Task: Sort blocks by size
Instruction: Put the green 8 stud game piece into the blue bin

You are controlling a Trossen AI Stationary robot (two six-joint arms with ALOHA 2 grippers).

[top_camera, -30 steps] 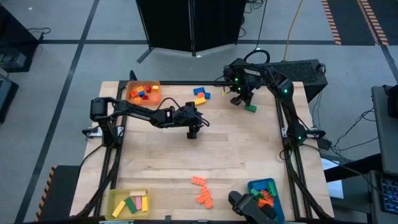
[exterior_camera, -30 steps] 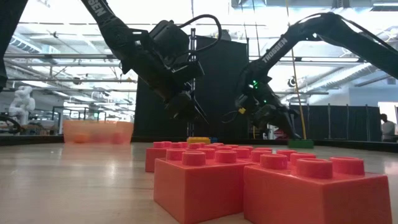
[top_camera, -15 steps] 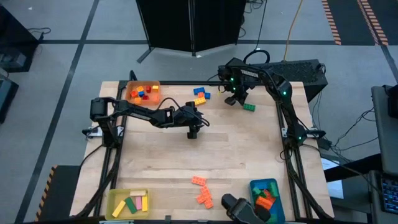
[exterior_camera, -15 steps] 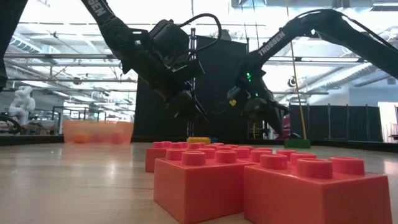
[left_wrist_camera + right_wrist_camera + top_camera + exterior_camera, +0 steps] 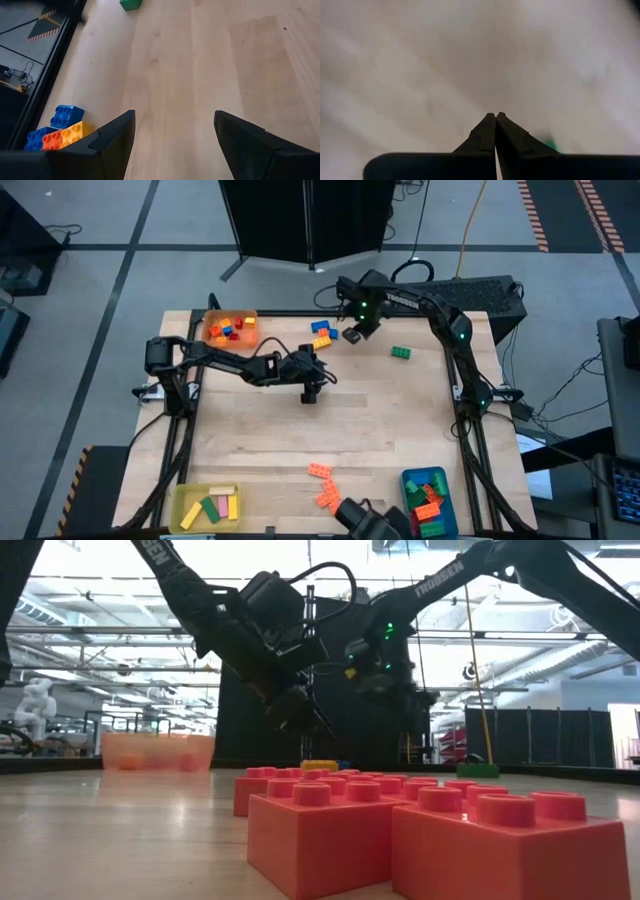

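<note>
My left gripper (image 5: 310,393) hovers open over bare wood at the table's middle; its wrist view shows nothing between its fingers (image 5: 175,130). My right gripper (image 5: 352,335) is shut, fingertips together (image 5: 495,117), above the far part of the table. It is between a small green block (image 5: 401,352) and a cluster of blue, yellow and orange blocks (image 5: 322,332); both rest flat on the wood. The left wrist view also shows the cluster (image 5: 60,131) and the green block (image 5: 131,4). Loose orange blocks (image 5: 323,486) lie near the front edge.
An orange tray (image 5: 230,328) with small blocks stands at the far left. A yellow tray (image 5: 207,507) with long blocks is at the near left, a blue tray (image 5: 430,495) with blocks at the near right. Large red blocks (image 5: 430,830) fill the low view's foreground.
My right gripper has risen and gone toward the table's left, away from the green block and toward the blue, yellow and orange cluster, tipping to point more steeply down. It has stayed shut. The green block remains on the table.
</note>
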